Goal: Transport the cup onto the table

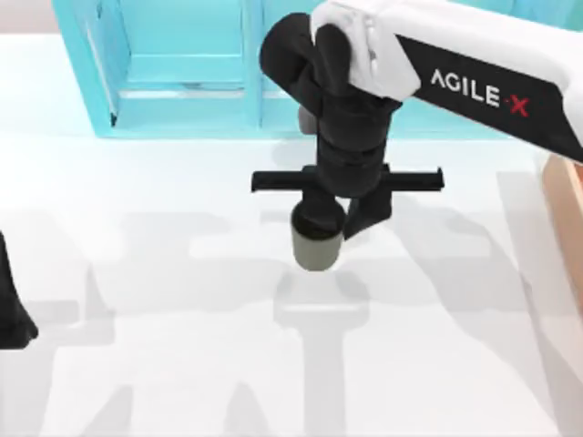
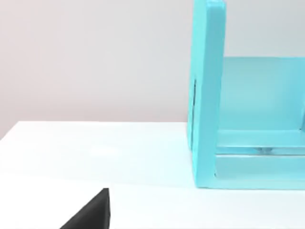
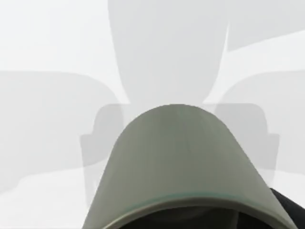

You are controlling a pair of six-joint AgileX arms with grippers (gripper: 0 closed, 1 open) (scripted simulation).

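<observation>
Over the middle of the table [image 1: 182,364], the right gripper [image 1: 333,226] pinches the cup [image 1: 317,244] by its rim.
Cup upright, below the light-blue shelf unit [image 1: 182,73]; left arm [image 1: 11,309] parked at the frame's left edge, its fingers impossible to judge.

My right arm: reaches in from the top view's right, wrist pointed down, right gripper [image 1: 335,221] over mid-table, fingers clamped on the cup [image 1: 316,244] rim. My left arm: parked at the left edge, left gripper [image 1: 11,314] idle.
</observation>
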